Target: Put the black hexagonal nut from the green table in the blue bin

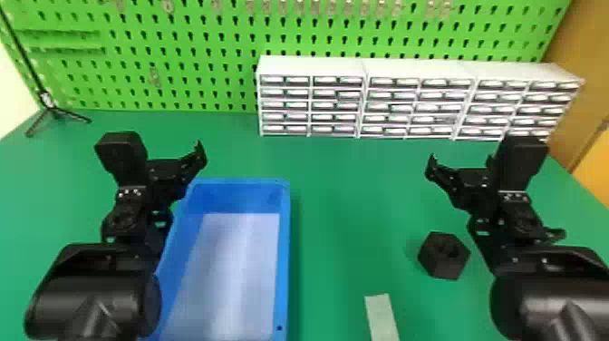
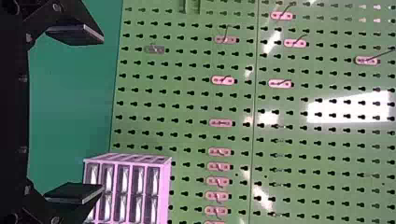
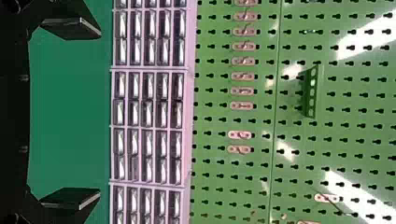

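My right gripper [image 1: 462, 158] is over the green table [image 1: 344, 190] on the right, beyond and to the right of the black hexagonal nut [image 1: 443, 255], not touching it. In the right wrist view that gripper [image 3: 98, 114] has its two fingers wide apart, nothing between them. On the left, my left gripper [image 1: 174, 152] is by the far left corner of the blue bin [image 1: 283, 254]. The left wrist view has this gripper [image 2: 102, 114] open with nothing held. The bin has a pale bottom with nothing lying on it.
A pale strip [image 1: 382, 317] lies on the table at the near edge, between bin and nut. White drawer cabinets [image 1: 312, 65] stand along the back before a green pegboard [image 1: 181, 41]. A small black tripod [image 1: 54, 111] stands at the far left.
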### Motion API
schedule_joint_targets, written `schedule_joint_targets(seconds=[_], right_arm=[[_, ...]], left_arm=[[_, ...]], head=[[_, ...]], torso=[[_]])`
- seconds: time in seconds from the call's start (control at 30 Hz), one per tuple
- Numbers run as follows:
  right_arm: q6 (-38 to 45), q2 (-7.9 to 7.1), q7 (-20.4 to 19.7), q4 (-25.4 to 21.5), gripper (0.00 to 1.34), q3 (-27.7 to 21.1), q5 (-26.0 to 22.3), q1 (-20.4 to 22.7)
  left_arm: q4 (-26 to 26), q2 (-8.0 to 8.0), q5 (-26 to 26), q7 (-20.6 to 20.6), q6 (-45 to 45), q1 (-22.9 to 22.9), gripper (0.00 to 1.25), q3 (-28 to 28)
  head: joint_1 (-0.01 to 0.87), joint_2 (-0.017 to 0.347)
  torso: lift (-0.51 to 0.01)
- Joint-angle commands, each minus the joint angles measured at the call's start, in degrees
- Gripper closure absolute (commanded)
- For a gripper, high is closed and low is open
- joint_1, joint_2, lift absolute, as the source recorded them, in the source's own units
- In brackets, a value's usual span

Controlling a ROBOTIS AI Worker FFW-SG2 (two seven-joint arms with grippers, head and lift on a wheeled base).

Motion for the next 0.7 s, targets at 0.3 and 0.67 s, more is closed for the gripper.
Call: schedule_joint_targets(seconds=[0.3,0.67], right_arm=[[7.51,-0.52,0.08,-5.31,0.11,-2.20,-0.06,-1.12],[26.05,-3.51,0.08,-13.31,0.11,-3.96,-1.38,-3.14]], left_arm=[[-0.18,0.00,0.09,-0.01,0.00,0.08,0.16,0.09],[-0.35,0.00,0.09,-0.01,0.00,0.17,0.16,0.53]], head=[[0.686,0.028],[0.686,0.028]], torso=[[-0.096],[-0.096]])
